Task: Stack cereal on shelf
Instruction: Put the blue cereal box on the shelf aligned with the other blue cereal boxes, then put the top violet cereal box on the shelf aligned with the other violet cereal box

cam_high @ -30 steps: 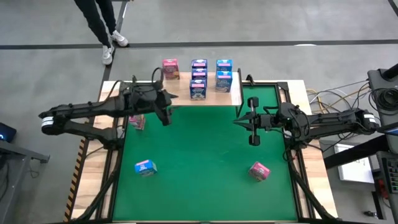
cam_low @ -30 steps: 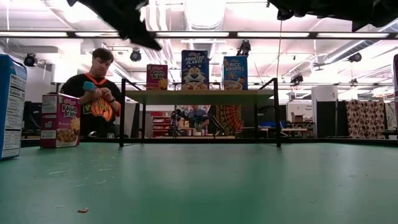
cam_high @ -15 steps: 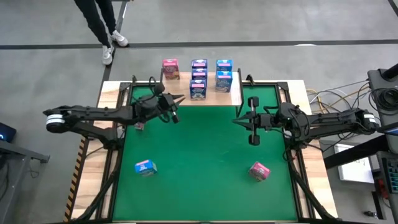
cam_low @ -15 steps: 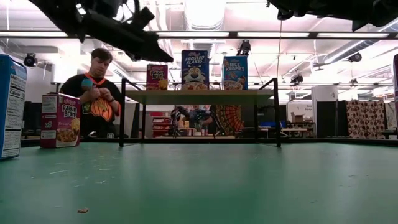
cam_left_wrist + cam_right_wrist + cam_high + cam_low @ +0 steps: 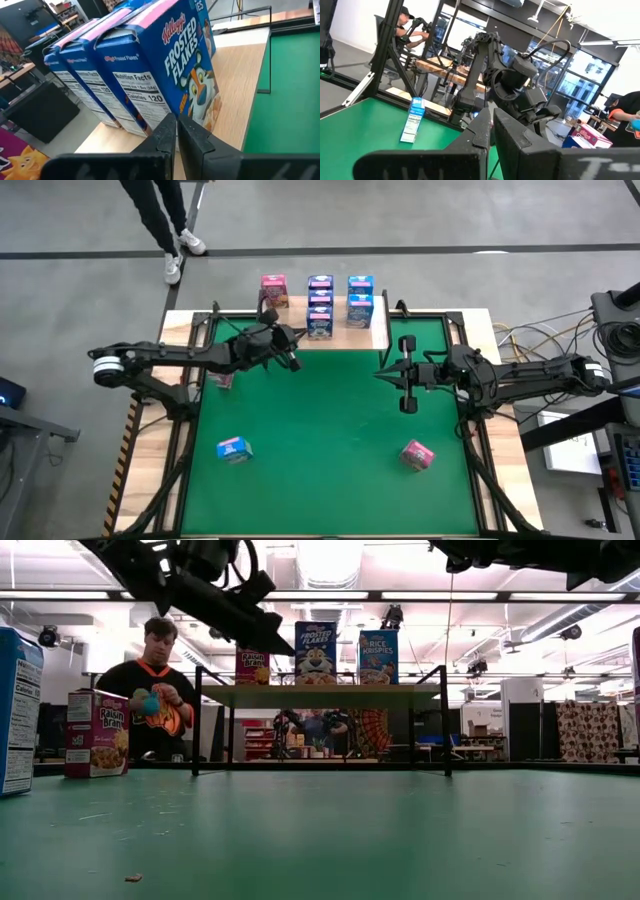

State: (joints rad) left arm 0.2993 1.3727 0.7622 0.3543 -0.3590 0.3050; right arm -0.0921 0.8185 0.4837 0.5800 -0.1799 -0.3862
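Note:
The shelf (image 5: 375, 338), a light-wood top on black legs (image 5: 196, 720), stands at the mat's far edge. On it are a pink cereal box (image 5: 273, 288) and two rows of blue ones (image 5: 319, 305) (image 5: 360, 298). My left gripper (image 5: 294, 346) (image 5: 283, 644) is shut, nearly level, at the shelf's front edge. Its tips (image 5: 176, 122) point at the nearest Frosted Flakes box (image 5: 187, 75). My right gripper (image 5: 405, 370) (image 5: 491, 121) waits shut above the mat's right part. Loose boxes rest on the mat: pink (image 5: 220, 378), blue (image 5: 233, 448), pink (image 5: 417, 454). My left gripper's shut fingertips (image 5: 169, 125) stand close before the lower front corner (image 5: 200, 117) of the nearest Frosted Flakes box, coming level from the mat's left near side. I cannot tell whether they touch it. The box stands upright on the shelf.
A black frame (image 5: 190, 430) borders the green mat (image 5: 320, 440). A person (image 5: 155, 690) stands beyond the table's far left corner, hands raised. In the low view a blue box (image 5: 20, 710) and a Raisin Bran box (image 5: 97, 733) stand at the left.
My left gripper has travelled toward the shelf, toward the table's far and right edges, sinking a little. It has tipped a little further toward level, and its fingers have shut with nothing between them. The nearest Frosted Flakes box has shifted slightly to the right.

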